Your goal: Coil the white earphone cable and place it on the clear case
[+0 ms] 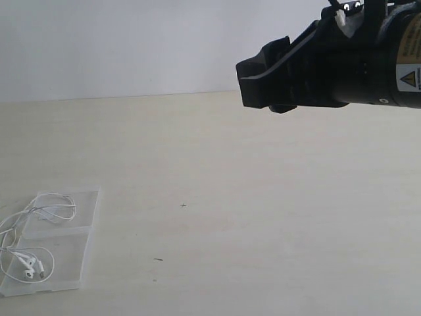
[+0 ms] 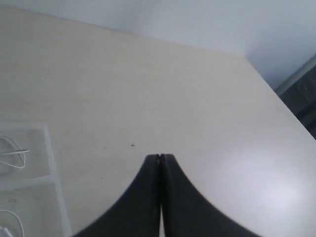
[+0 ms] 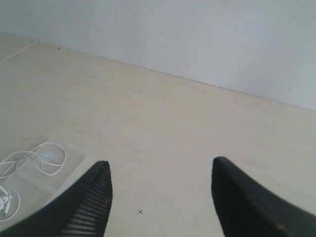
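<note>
The clear case (image 1: 71, 258) lies open and flat on the table at the near left. The white earphone cable (image 1: 55, 206) rests on it in loose loops. Its two earbuds (image 1: 29, 267) sit on the nearer half, and part of the wire runs off the case's left side. My left gripper (image 2: 159, 157) is shut with nothing between its fingers, hovering over bare table to the right of the case (image 2: 43, 163); the cable (image 2: 19, 152) shows at that view's edge. My right gripper (image 3: 160, 165) is open and empty, above the table beside the case (image 3: 74, 167) and cable (image 3: 55, 157).
The right arm's black body (image 1: 329, 62) fills the upper right of the exterior view, well above the table. A pale wooden tabletop (image 1: 250, 197) carries a small cross mark (image 1: 183, 205). A white wall stands behind, and the table's edge (image 2: 276, 94) shows in the left wrist view.
</note>
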